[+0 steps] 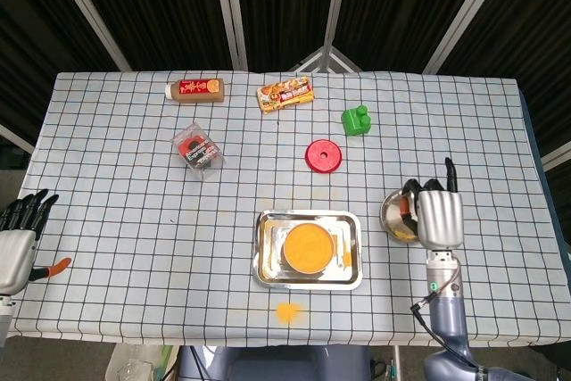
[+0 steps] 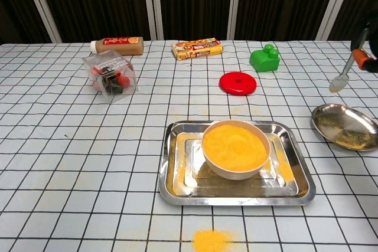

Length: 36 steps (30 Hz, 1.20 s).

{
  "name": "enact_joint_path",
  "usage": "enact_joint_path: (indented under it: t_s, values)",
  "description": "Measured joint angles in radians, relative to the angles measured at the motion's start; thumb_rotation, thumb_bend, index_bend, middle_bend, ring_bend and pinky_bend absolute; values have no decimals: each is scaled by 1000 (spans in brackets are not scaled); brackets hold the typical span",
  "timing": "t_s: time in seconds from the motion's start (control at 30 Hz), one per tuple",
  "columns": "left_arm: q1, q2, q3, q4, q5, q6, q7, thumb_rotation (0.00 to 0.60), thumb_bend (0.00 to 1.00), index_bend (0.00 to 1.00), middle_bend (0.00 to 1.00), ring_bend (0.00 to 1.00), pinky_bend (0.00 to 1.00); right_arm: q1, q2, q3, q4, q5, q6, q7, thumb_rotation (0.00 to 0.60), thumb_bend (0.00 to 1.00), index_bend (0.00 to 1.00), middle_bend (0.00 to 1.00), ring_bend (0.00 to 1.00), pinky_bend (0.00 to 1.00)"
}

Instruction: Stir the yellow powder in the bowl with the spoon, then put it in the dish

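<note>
Yellow powder (image 2: 211, 241) is lying spilled on the checked cloth at the near edge of the bench (image 1: 134, 247). Just beyond it, the bowl (image 2: 235, 149) is sitting in the steel tray (image 2: 177, 190), heaped with yellow powder. Over to the right, the right hand (image 1: 438, 215) is hovering over the round dish (image 2: 344, 127), gripping the spoon (image 2: 344, 78) by its handle, the spoon's scoop hanging above the dish. At the near left corner the left hand (image 1: 18, 231) is holding nothing, fingers spread. Farther back are sitting a red lid (image 2: 238, 82), a green block (image 2: 264, 58), a clear packet (image 2: 110, 74), a snack box (image 2: 197, 48) and a bottle (image 2: 117, 44).
</note>
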Motion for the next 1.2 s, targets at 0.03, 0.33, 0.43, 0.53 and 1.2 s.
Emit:
enact_joint_path:
  t_s: [0.03, 0.33, 0.43, 0.53, 1.2]
  values:
    - [0, 0, 0, 0, 0, 0, 1, 600, 0, 0, 0, 0, 0, -1, -3, -3, 11, 4, -3, 10, 600, 762, 933, 807, 487, 0]
    - [0, 0, 1, 0, -2, -2, -3, 600, 0, 0, 0, 0, 0, 1, -46, -27, 100, 42, -25, 55, 600, 762, 933, 808, 488, 0]
    - [1, 0, 1, -1, 0, -1, -2, 600, 0, 0, 0, 0, 0, 0, -55, -35, 124, 46, -27, 69, 600, 762, 933, 808, 487, 0]
    - [1, 0, 2, -1, 1, 0, 0, 600, 0, 0, 0, 0, 0, -2, -63, -43, 150, 48, -29, 82, 600, 762, 933, 808, 487, 0]
    - [2, -5, 3, 0, -3, -2, 3, 600, 0, 0, 0, 0, 0, -3, -104, -50, 308, 42, -17, 197, 600, 762, 882, 805, 451, 0]
